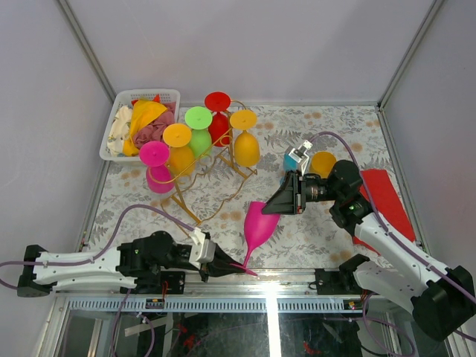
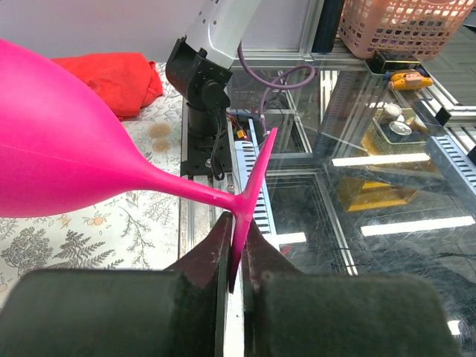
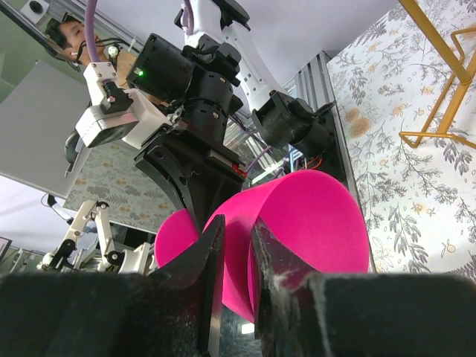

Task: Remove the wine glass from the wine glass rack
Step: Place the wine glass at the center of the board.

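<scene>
While the left tool (image 2: 236,232) is pinched fully shut on the thin edge of the foot disc, it carries the wine glass (image 1: 260,223) by that foot alone, at the bottom centre of the top view. The stem runs up and away from the jaws, with the magenta bowl tilted toward the centre of the frame.

The right tool (image 3: 236,227) is narrow and straddles the bowl rim, one finger on each side of the wall. Whether its pads press the wall or merely flank it cannot be told.

Progress:
1. Removal appears complete. The wine glass is well apart from the wine glass rack (image 3: 435,36), which stands in the upper left of the top view.
2. The glass is held above the tabletop (image 1: 320,230), so it has not been set down.
3. The arrangement suggests a transfer from the left tool to the right, followed by placement.

Five other glasses (image 1: 198,117) hang on the rack. A white basket (image 1: 123,104) of cloths stands beyond it, and a red cloth (image 1: 387,197) lies at the right.

Limits of view:
- The right tool's fingertips mask part of the bowl in the top view.
- A teal cup and an orange cup behind the right arm are partly hidden.
- The rack is cut off at the right wrist frame edge.
</scene>
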`<state>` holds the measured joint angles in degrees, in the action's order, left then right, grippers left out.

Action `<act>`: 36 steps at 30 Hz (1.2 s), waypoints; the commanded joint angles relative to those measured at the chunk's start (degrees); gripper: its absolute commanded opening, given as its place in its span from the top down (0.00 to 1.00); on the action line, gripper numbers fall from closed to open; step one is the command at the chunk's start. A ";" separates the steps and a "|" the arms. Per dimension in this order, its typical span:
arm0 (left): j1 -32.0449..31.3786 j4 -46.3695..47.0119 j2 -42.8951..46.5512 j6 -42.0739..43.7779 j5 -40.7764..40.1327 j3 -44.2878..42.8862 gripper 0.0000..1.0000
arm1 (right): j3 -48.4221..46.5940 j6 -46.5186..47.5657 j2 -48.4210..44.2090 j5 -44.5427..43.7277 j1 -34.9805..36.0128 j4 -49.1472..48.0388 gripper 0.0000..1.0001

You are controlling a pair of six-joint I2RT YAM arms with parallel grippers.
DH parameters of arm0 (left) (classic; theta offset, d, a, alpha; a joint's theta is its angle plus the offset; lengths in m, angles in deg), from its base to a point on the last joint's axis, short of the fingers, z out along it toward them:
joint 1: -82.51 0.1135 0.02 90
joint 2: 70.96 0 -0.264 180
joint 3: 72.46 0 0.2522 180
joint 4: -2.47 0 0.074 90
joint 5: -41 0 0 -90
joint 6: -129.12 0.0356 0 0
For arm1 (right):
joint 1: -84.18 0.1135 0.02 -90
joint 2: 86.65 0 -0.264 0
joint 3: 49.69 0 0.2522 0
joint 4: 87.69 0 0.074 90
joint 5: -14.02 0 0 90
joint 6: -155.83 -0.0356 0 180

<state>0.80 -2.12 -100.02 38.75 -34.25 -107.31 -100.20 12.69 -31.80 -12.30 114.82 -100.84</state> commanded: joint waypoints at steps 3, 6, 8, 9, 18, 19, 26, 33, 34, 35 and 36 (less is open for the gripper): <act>0.50 0.63 1.47 -0.28 -8.67 -0.18 0.99 | -1.97 0.17 -0.41 -0.21 0.93 -1.57 0.92; 0.54 0.19 1.49 -0.84 -10.65 -0.05 0.99 | -1.81 -0.78 -0.51 0.46 0.98 -2.59 0.80; 0.55 -0.19 1.55 -1.29 -11.38 -0.17 0.99 | -1.83 -2.12 -0.37 2.41 1.20 -3.99 0.68; 0.46 -0.26 1.59 -1.39 -11.52 -0.19 0.99 | -1.75 -2.84 -0.40 3.62 1.47 -5.20 0.64; 0.51 -1.04 1.42 -2.83 -13.87 -0.28 1.00 | -1.74 -1.80 -2.81 3.47 1.63 -4.72 0.72; 0.53 -1.36 1.30 -2.95 -13.99 -0.51 1.00 | -1.82 -1.73 -2.62 3.13 1.62 -4.54 0.78; 0.55 -2.43 0.57 -3.88 -14.48 -1.77 0.82 | -1.43 -1.58 -2.55 0.38 1.63 -4.12 1.00; 0.57 -1.02 1.57 -6.06 -17.09 -1.08 0.57 | -1.74 5.90 -5.93 -4.45 1.88 5.37 1.00; 0.51 -0.69 1.75 -7.09 -17.96 -1.15 0.49 | -2.01 6.95 -6.24 -4.93 1.93 6.95 1.00; 0.57 -0.26 1.85 -8.02 -18.50 -1.13 0.43 | -2.26 7.79 -6.42 -5.39 1.97 8.37 1.00; 0.51 0.28 2.03 -8.21 -18.72 -1.20 0.39 | -2.60 8.76 -6.62 -5.86 1.97 9.65 1.00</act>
<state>0.89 -9.16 -99.25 33.84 -48.11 -107.28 -100.31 14.15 -37.75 -14.90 115.84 -98.02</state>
